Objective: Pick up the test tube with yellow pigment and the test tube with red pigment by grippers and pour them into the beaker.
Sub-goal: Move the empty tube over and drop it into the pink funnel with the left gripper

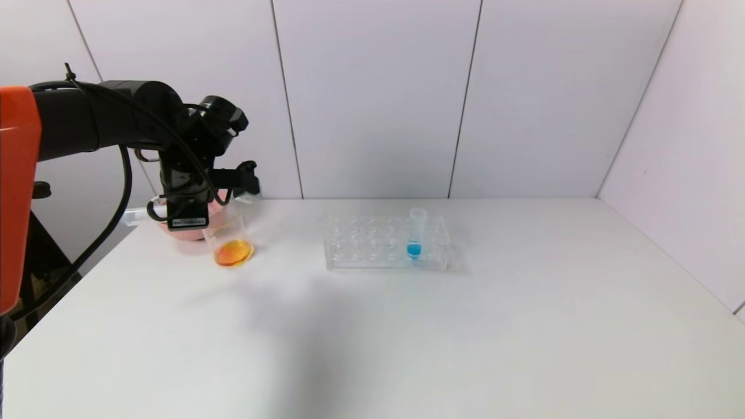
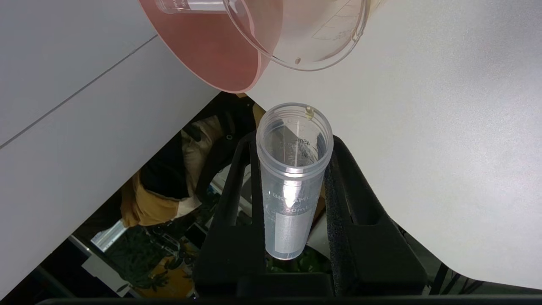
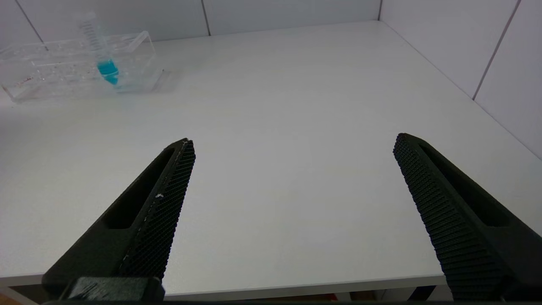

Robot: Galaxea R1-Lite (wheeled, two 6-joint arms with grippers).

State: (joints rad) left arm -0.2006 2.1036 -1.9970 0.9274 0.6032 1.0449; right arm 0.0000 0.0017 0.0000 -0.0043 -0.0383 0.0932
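My left gripper [image 1: 247,181] is raised over the table's far left and is shut on a clear test tube [image 2: 292,182]. The tube looks empty, with only a yellowish drop at its rim. Its open mouth points at the rim of the beaker [image 1: 230,241], just short of it. The beaker [image 2: 313,34] holds orange liquid at its bottom. I cannot tell whether the held tube carried yellow or red pigment. A second clear tube [image 2: 186,5] lies in the pink bowl. My right gripper [image 3: 292,142] is open and empty over the table's near edge, out of the head view.
The pink bowl [image 1: 174,233] stands right behind the beaker and also shows in the left wrist view [image 2: 211,55]. A clear tube rack [image 1: 372,244] stands mid-table and holds a blue-tipped tube [image 1: 414,238]. Walls close in at the back and right.
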